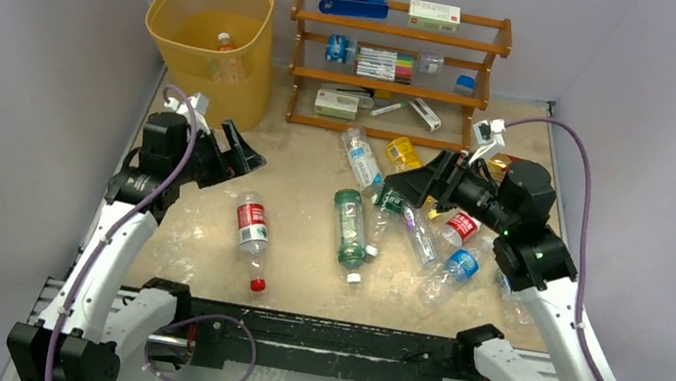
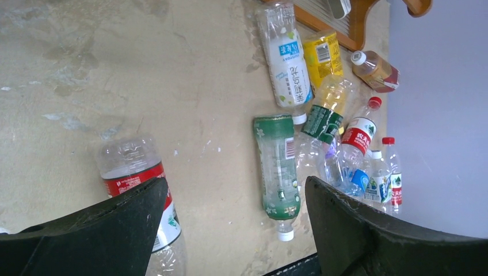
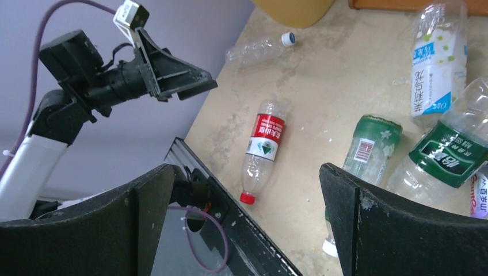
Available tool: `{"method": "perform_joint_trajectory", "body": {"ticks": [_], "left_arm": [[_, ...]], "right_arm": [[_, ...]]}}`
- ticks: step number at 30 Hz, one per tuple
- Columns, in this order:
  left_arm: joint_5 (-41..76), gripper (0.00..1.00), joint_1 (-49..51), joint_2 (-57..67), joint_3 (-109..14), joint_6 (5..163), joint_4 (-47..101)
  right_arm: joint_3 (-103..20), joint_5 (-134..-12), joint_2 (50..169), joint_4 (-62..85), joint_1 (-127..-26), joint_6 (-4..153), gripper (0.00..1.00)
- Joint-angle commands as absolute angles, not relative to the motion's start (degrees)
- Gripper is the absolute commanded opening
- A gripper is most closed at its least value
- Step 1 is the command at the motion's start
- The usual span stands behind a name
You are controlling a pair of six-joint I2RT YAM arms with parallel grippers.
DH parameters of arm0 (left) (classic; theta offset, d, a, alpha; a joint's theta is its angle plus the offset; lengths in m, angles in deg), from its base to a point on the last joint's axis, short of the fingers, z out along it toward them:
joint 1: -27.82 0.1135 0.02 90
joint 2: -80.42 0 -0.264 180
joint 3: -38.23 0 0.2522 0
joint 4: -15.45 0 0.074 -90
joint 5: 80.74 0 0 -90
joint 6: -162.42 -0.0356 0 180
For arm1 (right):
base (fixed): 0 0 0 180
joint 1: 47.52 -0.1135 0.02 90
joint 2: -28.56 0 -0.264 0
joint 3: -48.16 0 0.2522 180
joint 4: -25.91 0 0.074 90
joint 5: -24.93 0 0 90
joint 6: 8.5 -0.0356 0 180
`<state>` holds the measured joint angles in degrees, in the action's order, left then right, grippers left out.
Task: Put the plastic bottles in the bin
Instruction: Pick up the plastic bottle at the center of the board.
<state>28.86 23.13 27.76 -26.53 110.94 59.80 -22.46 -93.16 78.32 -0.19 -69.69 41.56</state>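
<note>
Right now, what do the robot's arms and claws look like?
The left arm and right arm have white links and chunky black joints. A purple cable runs along each. The left gripper and right gripper are black, with two wide wedge-shaped fingers, and a small white camera sits by each wrist.

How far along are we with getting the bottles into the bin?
Done: one bottle lies in the bin. In hand: nothing; the left gripper and right gripper are both open and empty, the right one over the pile. Left: nearly everything. The red-label bottle, the green bottle and the rest of the pile lie on the table.
</note>
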Motion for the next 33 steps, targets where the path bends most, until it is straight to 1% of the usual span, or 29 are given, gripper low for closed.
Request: {"method": "perform_joint_trajectory", "body": {"ticks": [1,8,13,23,28,33], "left_arm": [[31.85,0.9,22.81,29.21,-25.85,111.33,61.26],[30.12,0.9,22.8,29.31,-22.98,110.07,63.71],[26.57,0.9,22.81,30.65,-21.45,110.92,64.44],[17.28,0.9,22.81,30.17,-19.53,111.9,71.52],[16.48,0.91,22.81,31.32,-17.12,113.66,70.05],[16.16,0.91,22.59,29.52,-18.62,115.82,70.91]], "right_arm": [[-26.97,-90.28,77.94,-3.78,-69.97,41.9,1.0],[-30.36,-88.89,78.7,-6.28,-69.88,42.71,1.0],[-33.76,-89.28,80.14,-7.78,-69.93,43.5,1.0],[-38.48,-90.91,84.93,-6.84,-69.93,44.5,1.0],[-38.55,-91.3,86.61,-5.41,-69.94,44.09,1.0],[-39.43,-91.57,89.49,-5.12,-69.94,44.29,1.0]]}}
